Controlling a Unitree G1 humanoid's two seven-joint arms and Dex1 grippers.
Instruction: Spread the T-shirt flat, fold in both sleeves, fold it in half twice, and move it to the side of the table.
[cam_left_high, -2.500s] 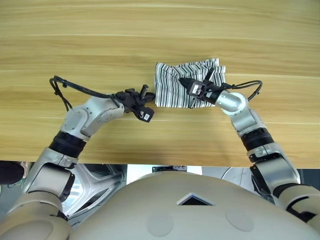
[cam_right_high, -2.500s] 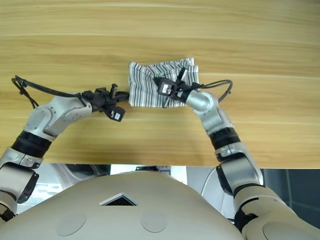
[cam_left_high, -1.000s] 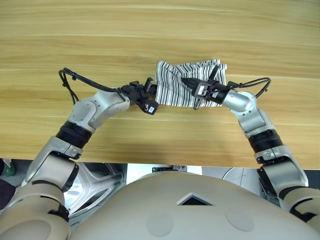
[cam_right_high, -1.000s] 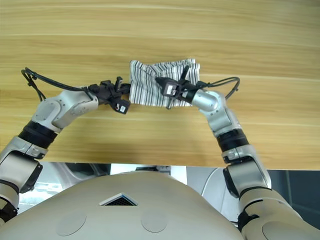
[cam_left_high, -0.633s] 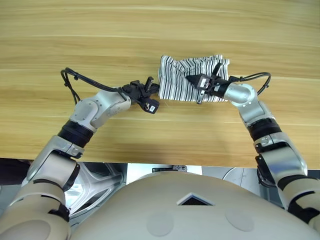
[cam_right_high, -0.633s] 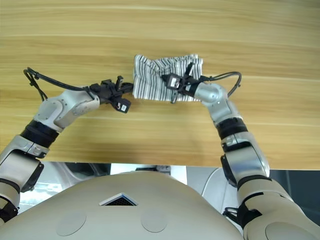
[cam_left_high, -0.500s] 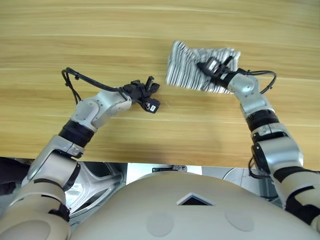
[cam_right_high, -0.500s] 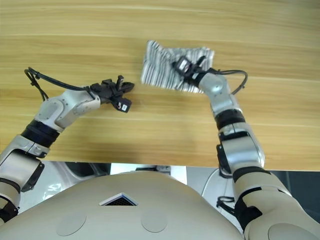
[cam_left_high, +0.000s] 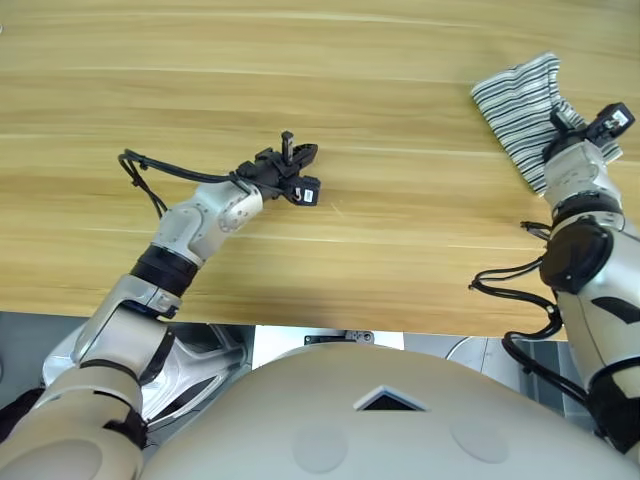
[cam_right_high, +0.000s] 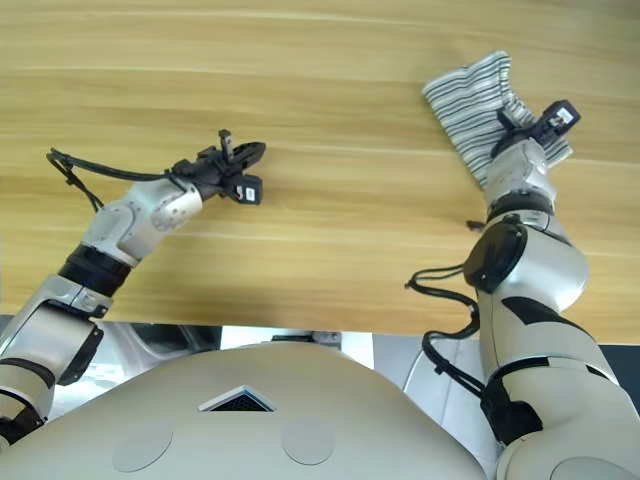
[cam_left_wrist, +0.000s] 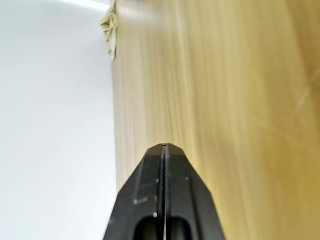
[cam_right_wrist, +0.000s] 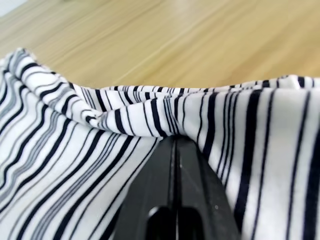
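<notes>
The striped T-shirt (cam_left_high: 515, 100) lies folded into a small bundle at the far right of the wooden table (cam_left_high: 300, 60). My right gripper (cam_left_high: 558, 125) rests on its near right corner, shut on a bunched fold of the cloth (cam_right_wrist: 75, 150), and stripes crowd around the black fingertips (cam_right_wrist: 175, 150). My left gripper (cam_left_high: 303, 157) hovers over bare wood left of the table's middle, far from the shirt. Its fingers (cam_left_wrist: 164, 170) are pressed together with nothing between them.
The table's front edge (cam_left_high: 300, 325) runs close below both forearms. A black cable (cam_left_high: 140, 175) loops off the left forearm, and another (cam_left_high: 500, 280) hangs by the right arm past the edge. Bare wood stretches between the two grippers and behind them.
My right gripper has carried the folded T-shirt from the table's middle out to the far right. The left gripper has stayed near the middle, now apart from the shirt.
</notes>
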